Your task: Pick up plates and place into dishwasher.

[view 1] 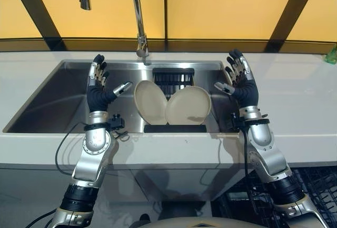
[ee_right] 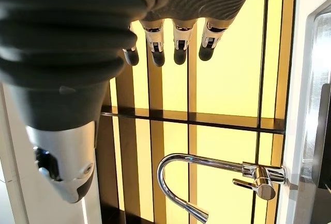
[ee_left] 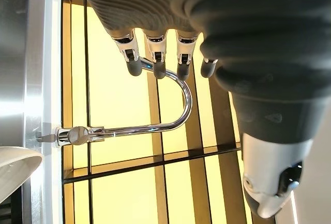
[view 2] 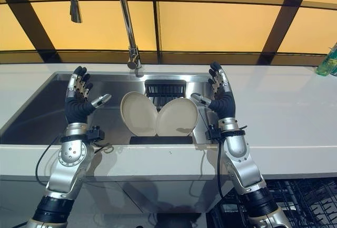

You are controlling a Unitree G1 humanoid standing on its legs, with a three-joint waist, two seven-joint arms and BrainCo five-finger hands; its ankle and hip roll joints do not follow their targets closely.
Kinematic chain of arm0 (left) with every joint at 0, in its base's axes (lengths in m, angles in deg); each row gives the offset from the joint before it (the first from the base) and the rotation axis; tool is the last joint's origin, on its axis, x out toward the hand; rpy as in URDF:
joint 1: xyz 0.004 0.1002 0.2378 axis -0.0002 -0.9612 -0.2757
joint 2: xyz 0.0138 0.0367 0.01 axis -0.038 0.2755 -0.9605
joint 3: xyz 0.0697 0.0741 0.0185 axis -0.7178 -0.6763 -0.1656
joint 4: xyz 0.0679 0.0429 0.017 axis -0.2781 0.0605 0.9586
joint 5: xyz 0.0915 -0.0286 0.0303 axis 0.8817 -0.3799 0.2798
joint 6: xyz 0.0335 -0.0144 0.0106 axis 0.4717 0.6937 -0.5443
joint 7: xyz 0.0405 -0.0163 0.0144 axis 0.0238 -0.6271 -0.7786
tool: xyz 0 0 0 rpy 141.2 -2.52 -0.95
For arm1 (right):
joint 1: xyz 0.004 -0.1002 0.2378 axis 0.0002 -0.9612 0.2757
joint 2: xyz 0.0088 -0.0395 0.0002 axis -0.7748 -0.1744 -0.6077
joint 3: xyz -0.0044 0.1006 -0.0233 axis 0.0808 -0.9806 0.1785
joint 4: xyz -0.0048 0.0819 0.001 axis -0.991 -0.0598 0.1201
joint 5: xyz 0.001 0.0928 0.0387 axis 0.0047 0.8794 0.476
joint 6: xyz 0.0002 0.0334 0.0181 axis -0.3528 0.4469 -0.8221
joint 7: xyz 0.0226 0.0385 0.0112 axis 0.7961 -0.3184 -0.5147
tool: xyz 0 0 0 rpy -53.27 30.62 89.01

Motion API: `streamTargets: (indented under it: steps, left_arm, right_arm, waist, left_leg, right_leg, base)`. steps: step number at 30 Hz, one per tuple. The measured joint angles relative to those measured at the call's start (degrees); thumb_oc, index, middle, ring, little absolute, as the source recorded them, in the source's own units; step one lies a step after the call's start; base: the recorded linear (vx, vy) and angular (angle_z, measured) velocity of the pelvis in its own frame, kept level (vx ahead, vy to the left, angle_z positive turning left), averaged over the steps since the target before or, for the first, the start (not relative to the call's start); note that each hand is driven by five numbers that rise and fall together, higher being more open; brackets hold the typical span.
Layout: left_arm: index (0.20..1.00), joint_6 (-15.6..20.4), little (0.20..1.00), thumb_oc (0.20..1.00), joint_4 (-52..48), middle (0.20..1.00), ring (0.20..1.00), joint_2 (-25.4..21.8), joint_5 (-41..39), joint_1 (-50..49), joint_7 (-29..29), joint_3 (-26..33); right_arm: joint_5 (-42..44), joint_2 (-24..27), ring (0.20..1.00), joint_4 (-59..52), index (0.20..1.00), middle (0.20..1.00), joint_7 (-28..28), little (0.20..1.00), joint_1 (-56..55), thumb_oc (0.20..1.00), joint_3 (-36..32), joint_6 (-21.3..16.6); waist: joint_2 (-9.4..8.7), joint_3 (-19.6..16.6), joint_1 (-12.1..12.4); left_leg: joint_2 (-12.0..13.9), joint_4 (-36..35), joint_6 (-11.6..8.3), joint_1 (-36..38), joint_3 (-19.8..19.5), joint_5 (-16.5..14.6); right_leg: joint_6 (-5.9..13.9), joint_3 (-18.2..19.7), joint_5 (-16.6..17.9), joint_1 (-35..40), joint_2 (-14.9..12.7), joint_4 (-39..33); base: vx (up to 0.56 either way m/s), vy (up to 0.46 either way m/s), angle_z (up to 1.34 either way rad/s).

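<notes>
Both arms rise from the lower corners of the frame, forearms upright. The left hand point(view 1: 98, 87) sits left of centre and the right hand point(view 1: 241, 82) right of centre, each with fingers straight, thumb angled inward, holding nothing.

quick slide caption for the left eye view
Both open hands, left hand and right hand, flank two plates in the sink.

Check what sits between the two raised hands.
In the left eye view, two cream plates stand on edge in the sink, between the left hand and right hand.
</notes>
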Motion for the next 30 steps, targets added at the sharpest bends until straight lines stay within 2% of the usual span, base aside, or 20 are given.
streamTargets:
  steps: [12,19,30]
  left_arm:
    - [1.000,0.1,1.000,1.000,-0.5,1.000,1.000,-0.2,0.0,-0.5,-1.0,0.0]
    - [1.000,1.5,1.000,1.000,-1.4,1.000,1.000,-1.0,2.3,-0.5,-2.6,0.0]
    - [1.000,1.9,1.000,1.000,-0.7,1.000,1.000,-10.8,13.3,0.8,-3.0,1.1]
  right_arm:
    - [0.0,0.0,1.000,0.0,1.000,1.000,0.5,1.000,0.0,1.000,0.0,0.0]
    - [0.0,0.0,1.000,0.0,1.000,1.000,0.5,1.000,0.0,1.000,0.0,0.0]
    - [0.8,0.4,1.000,0.1,1.000,1.000,-0.1,1.000,0.0,1.000,-0.1,0.0]
  waist:
    - [0.10,0.0,0.0]
    - [0.25,-0.1,0.0]
    - [1.56,-0.9,-0.2]
  left_leg:
    - [0.0,0.0,0.00,0.0,0.0,0.0]
    - [0.0,0.0,0.00,0.0,0.0,0.0]
    - [0.0,-0.2,0.02,0.0,0.1,0.0]
  right_leg:
    - [0.00,0.0,0.0,0.0,0.0,0.0]
    - [0.00,0.0,0.0,-0.1,0.0,0.0]
    - [0.00,0.1,0.0,-0.1,-0.1,0.0]
  base:
    - [0.00,0.000,0.00]
    - [0.00,0.000,0.00]
    - [0.02,0.022,0.00]
